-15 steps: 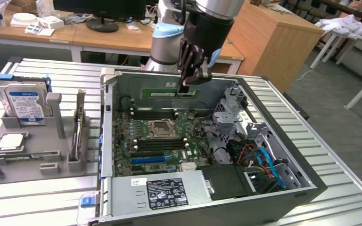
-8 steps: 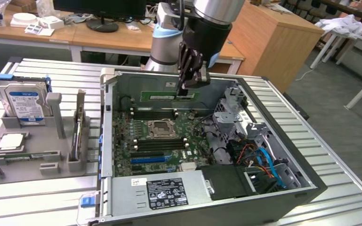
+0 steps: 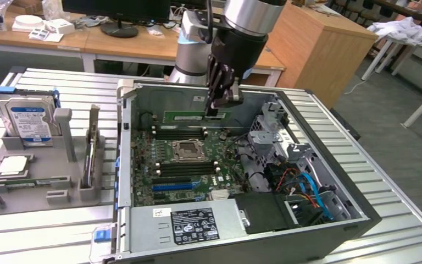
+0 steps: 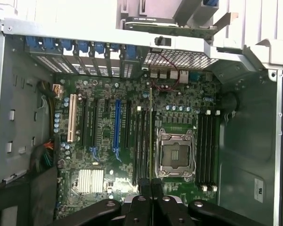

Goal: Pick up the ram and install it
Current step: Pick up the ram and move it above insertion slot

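The tool (image 3: 216, 109) is hanging down into the open computer case (image 3: 321, 242) and is gripping the ram (image 3: 193, 116), with its dark fingers (image 3: 223, 91) closed narrowly on the thin green board. In the exterior view the ram is lying level and lengthwise, with most of its length reaching out from the tool toward the exterior view's left, so the grip is sitting near one end of the upper edge. The stick is hovering in front of the grey inner wall of the case, above the bank of dark memory slots (image 3: 178, 132) on the near side of the processor socket (image 3: 187, 147); I cannot tell whether its lower edge is touching a slot. In the wrist view the ram (image 4: 152, 132) is showing edge-on as a thin line running straight out from the tool (image 4: 152, 188), passing just beside the socket (image 4: 174, 153) and along the neighbouring dark slots (image 4: 141, 141) on the green motherboard (image 4: 104, 141). Outside the case, on the ribbed metal tabletop (image 3: 42, 231), a grey holder (image 3: 64, 132) is carrying a hard drive with a blue label (image 3: 28, 118) standing upright and a square silver processor chip (image 3: 15, 165) lying flat, both well apart from the tool.
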Motion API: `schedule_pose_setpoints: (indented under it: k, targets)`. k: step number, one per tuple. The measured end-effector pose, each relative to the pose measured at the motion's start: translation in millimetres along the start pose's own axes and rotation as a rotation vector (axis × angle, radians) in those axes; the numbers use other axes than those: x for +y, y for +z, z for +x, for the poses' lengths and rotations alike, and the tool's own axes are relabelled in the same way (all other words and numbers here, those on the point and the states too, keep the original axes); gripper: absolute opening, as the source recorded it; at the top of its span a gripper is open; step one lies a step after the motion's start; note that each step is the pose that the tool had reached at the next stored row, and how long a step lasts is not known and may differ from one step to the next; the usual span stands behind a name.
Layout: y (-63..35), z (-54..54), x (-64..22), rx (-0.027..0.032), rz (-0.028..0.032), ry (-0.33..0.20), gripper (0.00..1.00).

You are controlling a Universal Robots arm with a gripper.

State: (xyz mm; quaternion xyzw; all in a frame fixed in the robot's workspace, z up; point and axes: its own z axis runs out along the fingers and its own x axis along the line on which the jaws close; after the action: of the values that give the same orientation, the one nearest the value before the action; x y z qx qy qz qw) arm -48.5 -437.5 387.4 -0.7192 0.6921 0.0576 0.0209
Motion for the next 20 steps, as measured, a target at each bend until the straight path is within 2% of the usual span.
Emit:
schedule_pose_setpoints:
  k: [14, 20]
  targets:
    - [18.8, 2.1, -1.0, -0.0001, 0.0009, 0.000, 0.12]
    - [20.1, 2.3, -1.0, 0.0001, 0.0015, 0.000, 0.12]
